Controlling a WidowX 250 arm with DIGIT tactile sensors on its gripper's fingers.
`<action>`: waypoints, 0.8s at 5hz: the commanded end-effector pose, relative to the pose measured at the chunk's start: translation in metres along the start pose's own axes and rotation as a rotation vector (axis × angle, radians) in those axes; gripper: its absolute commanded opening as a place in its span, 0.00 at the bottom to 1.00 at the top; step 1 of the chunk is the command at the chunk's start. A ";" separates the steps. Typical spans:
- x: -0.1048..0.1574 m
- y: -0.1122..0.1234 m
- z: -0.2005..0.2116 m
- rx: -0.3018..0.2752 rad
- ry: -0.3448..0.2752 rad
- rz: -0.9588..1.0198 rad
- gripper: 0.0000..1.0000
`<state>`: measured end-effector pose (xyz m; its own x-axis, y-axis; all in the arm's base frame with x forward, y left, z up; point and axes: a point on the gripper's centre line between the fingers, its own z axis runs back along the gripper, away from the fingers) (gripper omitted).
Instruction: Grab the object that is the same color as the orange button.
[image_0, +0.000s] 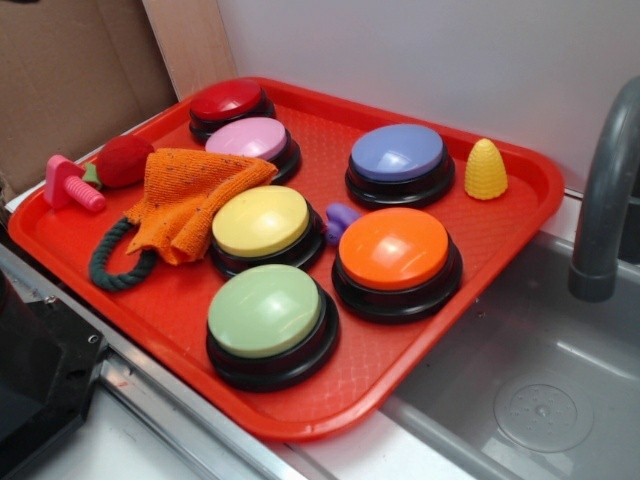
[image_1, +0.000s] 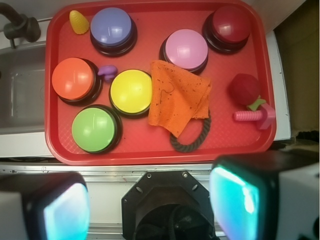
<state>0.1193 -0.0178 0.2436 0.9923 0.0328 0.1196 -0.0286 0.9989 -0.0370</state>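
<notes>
The orange cloth (image_0: 190, 195) (image_1: 177, 97) lies crumpled on the red tray (image_0: 400, 390) (image_1: 150, 150), left of the yellow button in the exterior view and draped over part of the dark green rope ring (image_0: 115, 262) (image_1: 192, 142). The orange button (image_0: 395, 250) (image_1: 73, 79) stands at the tray's right side in the exterior view, apart from the cloth. In the wrist view my gripper (image_1: 150, 200) hangs high above the tray's near edge, its fingers (image_1: 65, 212) wide apart with nothing between them. It does not show in the exterior view.
Yellow (image_0: 262, 222), green (image_0: 265, 312), pink (image_0: 248, 140), red (image_0: 228, 102) and blue (image_0: 398, 153) buttons crowd the tray. A red ball (image_0: 125, 160), pink bolt (image_0: 70, 185), yellow cone (image_0: 486, 170) and small purple toy (image_0: 340, 218) lie there too. A sink (image_0: 520, 380) and faucet (image_0: 605, 190) sit at right.
</notes>
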 end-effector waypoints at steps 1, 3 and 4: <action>0.000 0.000 0.000 0.000 0.000 0.000 1.00; 0.030 0.030 -0.055 0.006 -0.054 0.090 1.00; 0.038 0.048 -0.078 0.016 -0.103 0.122 1.00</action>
<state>0.1612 0.0273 0.1612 0.9693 0.1556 0.1905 -0.1508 0.9878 -0.0399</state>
